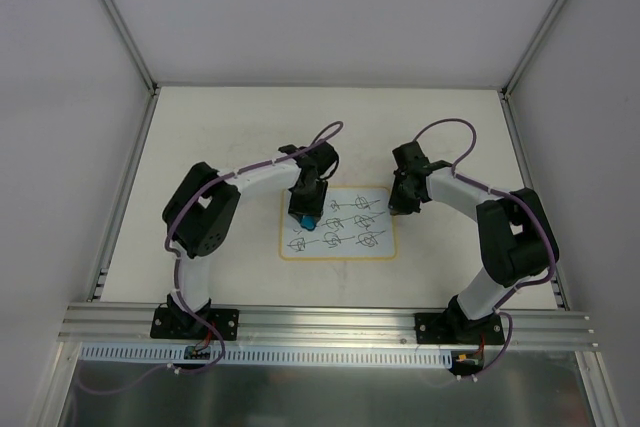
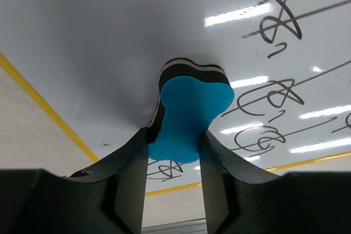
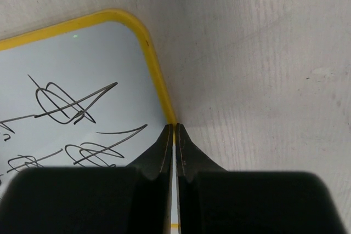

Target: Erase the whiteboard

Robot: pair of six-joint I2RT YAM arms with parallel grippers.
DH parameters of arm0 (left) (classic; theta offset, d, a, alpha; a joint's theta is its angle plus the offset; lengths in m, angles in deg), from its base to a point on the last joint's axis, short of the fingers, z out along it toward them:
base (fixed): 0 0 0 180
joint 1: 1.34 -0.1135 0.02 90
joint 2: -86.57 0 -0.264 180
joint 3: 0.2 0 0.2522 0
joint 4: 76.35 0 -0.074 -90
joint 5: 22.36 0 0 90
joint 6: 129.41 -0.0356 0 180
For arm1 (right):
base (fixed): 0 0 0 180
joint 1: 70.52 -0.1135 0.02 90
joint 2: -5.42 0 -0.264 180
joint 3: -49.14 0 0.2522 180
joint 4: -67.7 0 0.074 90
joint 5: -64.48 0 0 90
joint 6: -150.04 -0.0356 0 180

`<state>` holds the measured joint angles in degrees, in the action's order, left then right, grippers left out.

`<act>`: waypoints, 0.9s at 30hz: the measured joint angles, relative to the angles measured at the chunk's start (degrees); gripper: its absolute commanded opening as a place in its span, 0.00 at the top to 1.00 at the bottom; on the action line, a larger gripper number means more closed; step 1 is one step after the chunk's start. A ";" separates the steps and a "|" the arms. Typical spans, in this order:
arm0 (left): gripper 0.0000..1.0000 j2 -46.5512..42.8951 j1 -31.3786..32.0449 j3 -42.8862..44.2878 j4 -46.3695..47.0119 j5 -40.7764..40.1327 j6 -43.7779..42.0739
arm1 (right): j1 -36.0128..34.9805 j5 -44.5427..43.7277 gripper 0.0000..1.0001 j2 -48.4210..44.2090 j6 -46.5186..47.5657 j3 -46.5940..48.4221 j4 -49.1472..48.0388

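The whiteboard (image 1: 345, 195), white with a yellow rim, lies flat mid-table and carries rows of dark scribbles (image 1: 352, 223). My left gripper (image 1: 305, 213) hangs over the board's left part, shut on a blue eraser (image 1: 309, 221). In the left wrist view the eraser (image 2: 189, 116) sits between the fingers of that gripper (image 2: 175, 135), its dark felt side against the whiteboard (image 2: 98, 42), where a wide patch is free of marks. My right gripper (image 1: 403, 209) is shut and empty. In the right wrist view its tips (image 3: 175, 127) rest on the yellow right rim of the whiteboard (image 3: 82, 58).
The board lies on an off-white tabletop (image 1: 230, 127) enclosed by pale walls with metal corner posts (image 1: 115, 17). An aluminium rail (image 1: 330, 322) runs along the near edge, where both arm bases are bolted.
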<state>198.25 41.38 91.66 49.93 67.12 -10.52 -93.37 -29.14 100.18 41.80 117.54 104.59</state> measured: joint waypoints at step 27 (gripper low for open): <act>1.00 -0.94 -13.22 -0.20 3.13 -6.14 -4.33 | 0.09 2.60 1.00 -0.48 -4.28 -0.96 -1.62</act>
<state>197.31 28.15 91.47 53.05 60.98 -14.85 -93.28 -26.54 99.70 37.51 116.57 102.98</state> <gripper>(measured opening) 0.369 0.009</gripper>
